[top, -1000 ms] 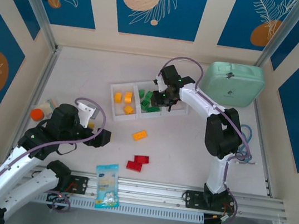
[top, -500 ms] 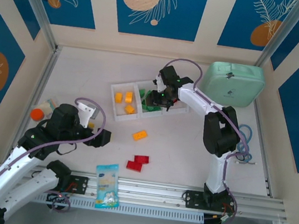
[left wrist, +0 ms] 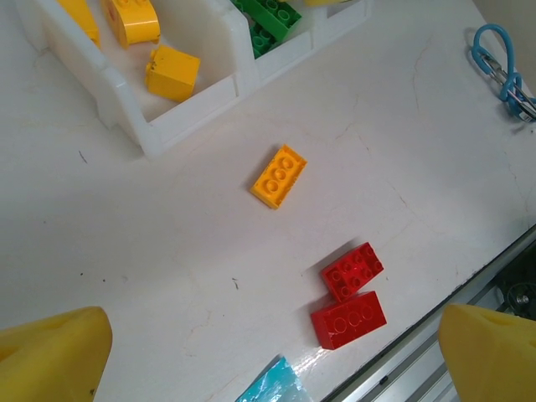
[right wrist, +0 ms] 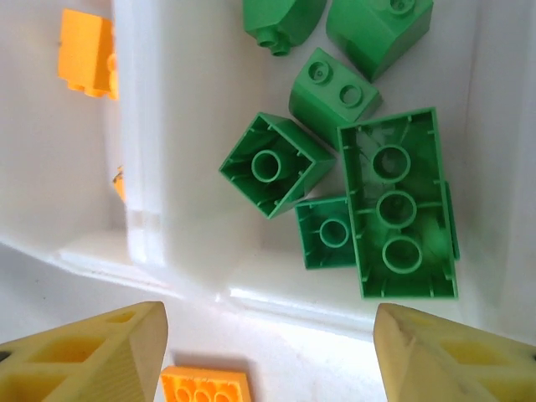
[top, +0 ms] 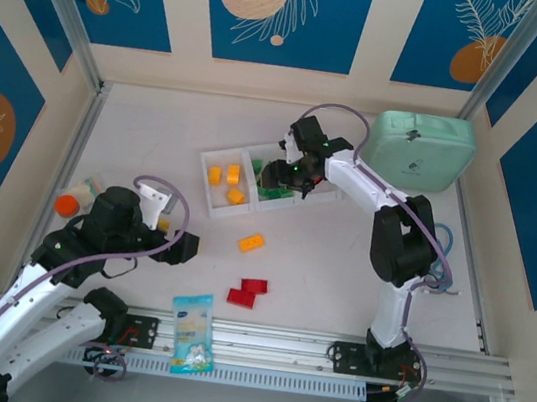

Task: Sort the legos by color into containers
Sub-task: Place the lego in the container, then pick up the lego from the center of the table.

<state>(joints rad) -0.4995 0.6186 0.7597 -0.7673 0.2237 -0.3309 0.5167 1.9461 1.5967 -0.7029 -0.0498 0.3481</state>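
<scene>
Right pincer (right wrist: 268, 356), fingers apart and empty, over tray (right wrist: 142, 243): green legos (right wrist: 402, 209) directly beneath in middle compartment, yellow legos (right wrist: 84, 50) to its left in next compartment; left pincer (left wrist: 268, 360), fingers wide apart, empty, two red legos (left wrist: 352, 295) just ahead, orange lego (left wrist: 278, 175) farther ahead on table (left wrist: 167, 251).

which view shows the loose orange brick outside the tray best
The left wrist view: the loose orange brick lies whole, hollow underside up, close and unblocked. The top external view shows it whole but small, near the white tray. The right wrist view cuts it off at the bottom edge.
</scene>
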